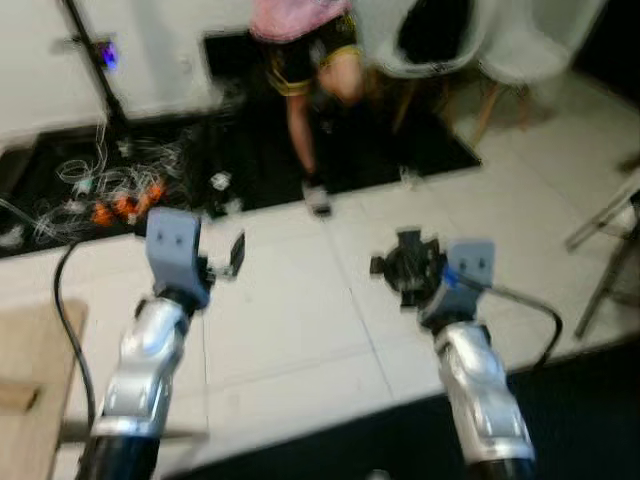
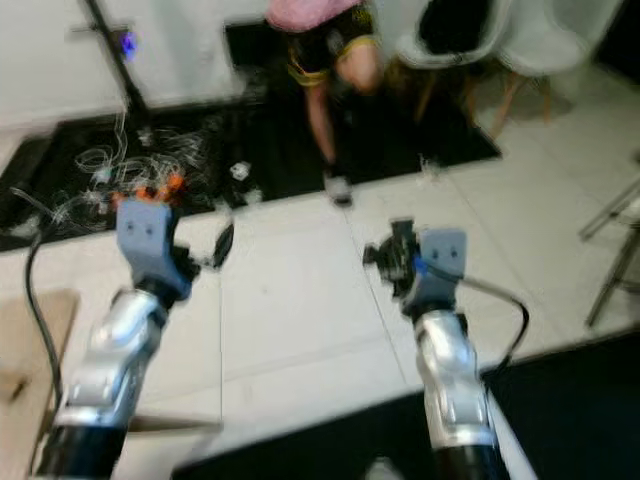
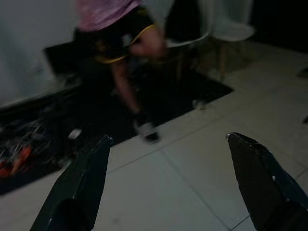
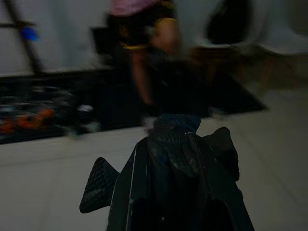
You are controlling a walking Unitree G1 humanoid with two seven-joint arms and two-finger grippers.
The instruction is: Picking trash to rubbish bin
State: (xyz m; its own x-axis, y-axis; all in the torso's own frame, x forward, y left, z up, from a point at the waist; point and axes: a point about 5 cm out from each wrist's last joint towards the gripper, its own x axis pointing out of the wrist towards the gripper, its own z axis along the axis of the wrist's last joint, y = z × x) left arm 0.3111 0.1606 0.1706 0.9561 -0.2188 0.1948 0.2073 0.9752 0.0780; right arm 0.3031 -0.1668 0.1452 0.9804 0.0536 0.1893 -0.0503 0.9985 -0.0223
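My right gripper [image 1: 408, 268] is held up over the white tiled floor, shut on a dark crumpled piece of trash [image 4: 169, 144] that bulges out between the fingers in the right wrist view. To its left, at about the same height, my left gripper [image 3: 168, 138] is open with nothing between its black fingers [image 3: 79, 178]. A small pale scrap [image 1: 408, 178] lies where the tiles meet the black mat. Another white scrap [image 1: 220, 182] lies on the mat near the cables. The picture is blurred.
A person [image 1: 305, 60] in a pink top and black shorts stands ahead on the black mat [image 1: 270, 150]. White chairs [image 1: 520, 50] stand at the back right. Tangled cables [image 1: 110, 180] lie at the back left. A wooden table [image 1: 30, 380] is at my left, and a metal frame [image 1: 610, 250] at the right.
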